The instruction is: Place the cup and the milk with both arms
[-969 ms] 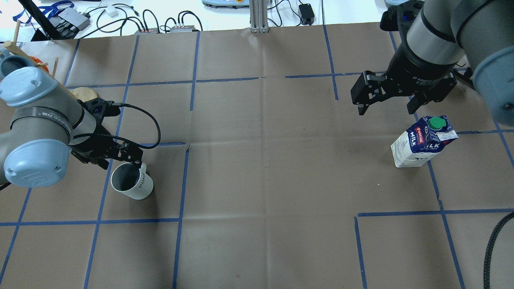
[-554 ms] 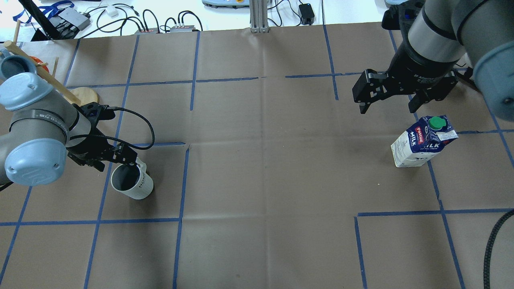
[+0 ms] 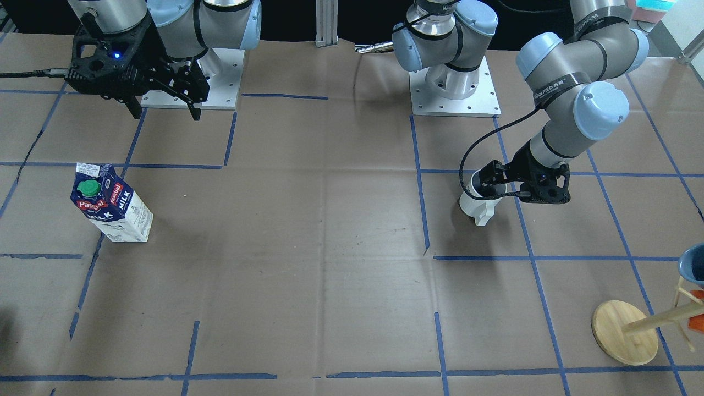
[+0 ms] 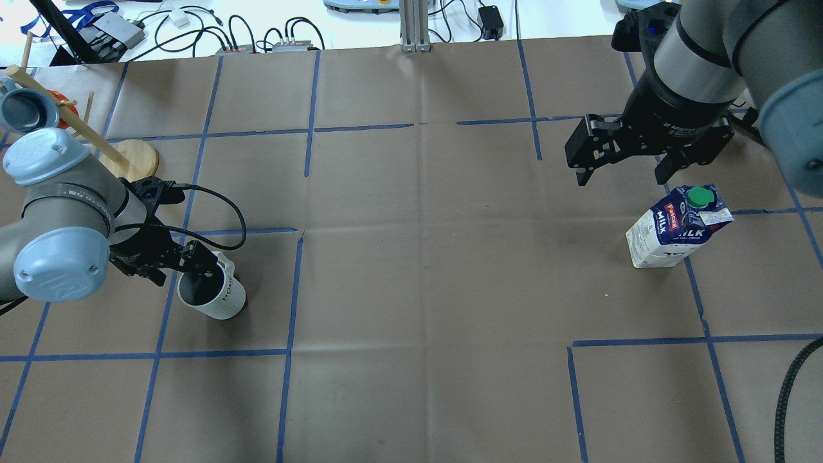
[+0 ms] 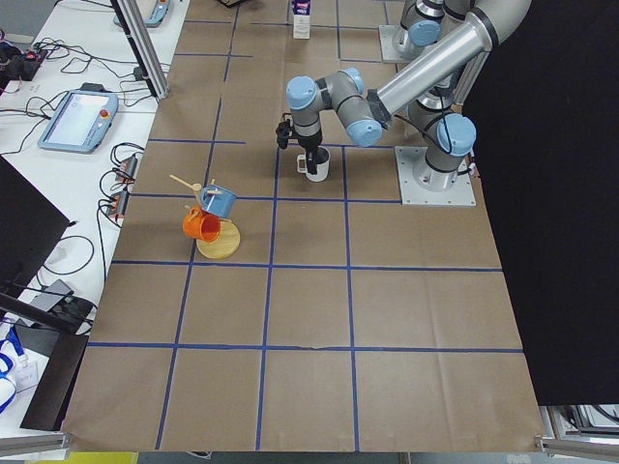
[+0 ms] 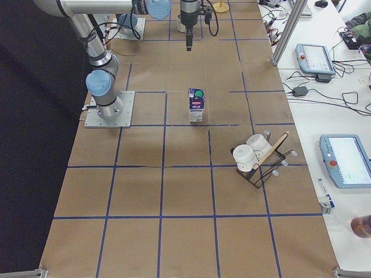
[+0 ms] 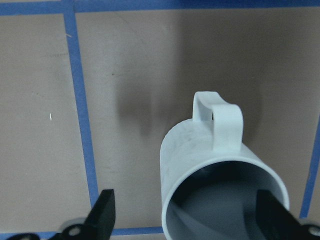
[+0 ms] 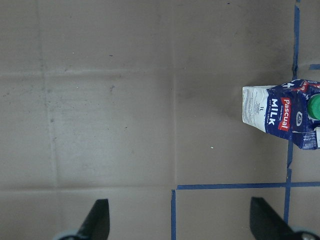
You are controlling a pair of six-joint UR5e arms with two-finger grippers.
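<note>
The cup (image 4: 215, 294) is standing upright on the surface (image 4: 418, 289) at the left of the overhead view. Its mouth is facing up and its handle (image 7: 227, 130) is pointing toward the top of the left wrist view. The left tool (image 4: 183, 269) is sitting low at the rim with its fingers apart. In the wrist view one finger (image 7: 104, 216) is showing outside the wall at lower left. The other (image 7: 272, 216) is lying over the grey inside at lower right. One wall is therefore standing between them, not yet pinched.

The milk (image 4: 678, 226) is standing upright at the right of the overhead view, with nothing gripping it. The right tool (image 4: 620, 175) is hanging higher in the frame, fingers wide apart. In its wrist view the milk is sitting against the right edge rather than between the fingers.

Two risks are probably building here. The left fingers are sitting unevenly about the wall, so on closing one may reach the cup first and push or tip it. A pinch on a thin glazed rim may also slip once the cup is lifted. On the right, the tool is not centred on the milk. Coming straight down, the fingers would likely be landing on bare table beside the tall, narrow carton.
</note>
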